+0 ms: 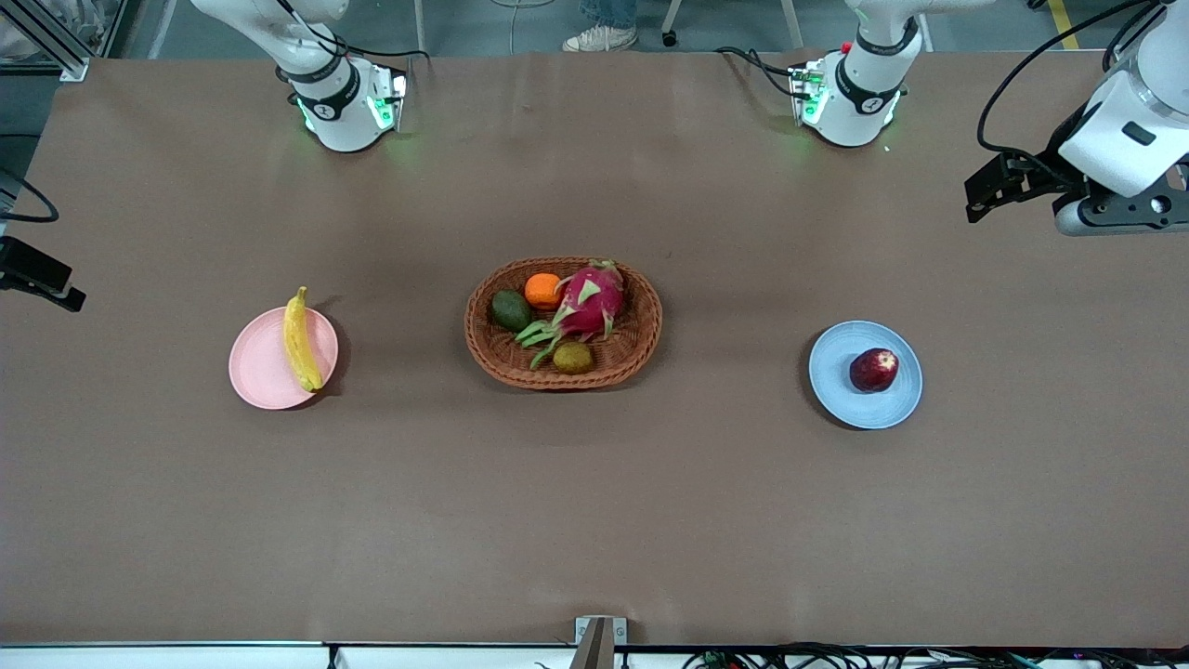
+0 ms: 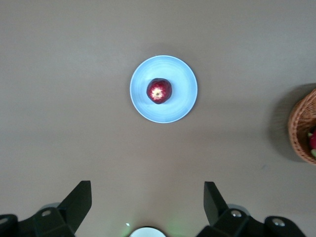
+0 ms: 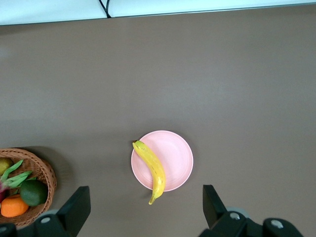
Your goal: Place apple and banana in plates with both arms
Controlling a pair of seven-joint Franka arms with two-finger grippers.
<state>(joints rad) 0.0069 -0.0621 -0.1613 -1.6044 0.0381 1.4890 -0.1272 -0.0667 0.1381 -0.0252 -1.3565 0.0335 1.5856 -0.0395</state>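
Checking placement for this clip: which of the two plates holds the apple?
The light blue plate, toward the left arm's end of the table, holds the apple; the pink plate carries the banana.

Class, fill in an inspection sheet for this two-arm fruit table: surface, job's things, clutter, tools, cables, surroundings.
Surface: brown table, no spills seen.
Job's things: banana lies on the pink plate, both tips past its rim; apple sits upright on the blue plate.
Clutter: wicker basket between the plates holds a dragon fruit, orange, avocado and kiwi.
Tools: left tool open, empty, raised at the left arm's end of the table; right tool open, empty.
Cables: black cables along the table edge nearest the front camera.
Surroundings: someone's shoes on the floor past the arm bases.
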